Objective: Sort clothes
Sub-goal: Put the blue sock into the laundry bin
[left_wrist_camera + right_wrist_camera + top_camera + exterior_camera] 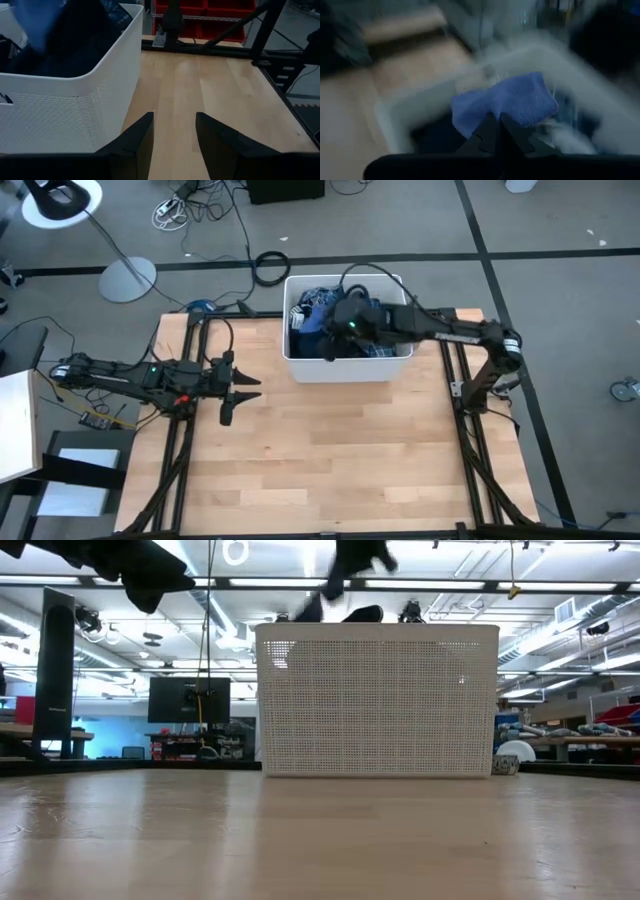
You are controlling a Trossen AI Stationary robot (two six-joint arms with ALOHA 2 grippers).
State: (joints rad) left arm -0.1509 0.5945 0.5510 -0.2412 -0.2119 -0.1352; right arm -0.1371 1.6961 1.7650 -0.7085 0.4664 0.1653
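Over the white bin (347, 366), at the table's (330, 470) far edge, the right gripper (496, 120) is seen pinched on a blue cloth piece (510, 102). More clothes (308, 315) are heaped inside the bin. Beside the bin, the left gripper (174, 131) is held with fingers apart, nothing between them.

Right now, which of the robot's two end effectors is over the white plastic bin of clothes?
The right end effector, pinching a blue fabric piece above the white bin; the left end effector waits open over bare table.
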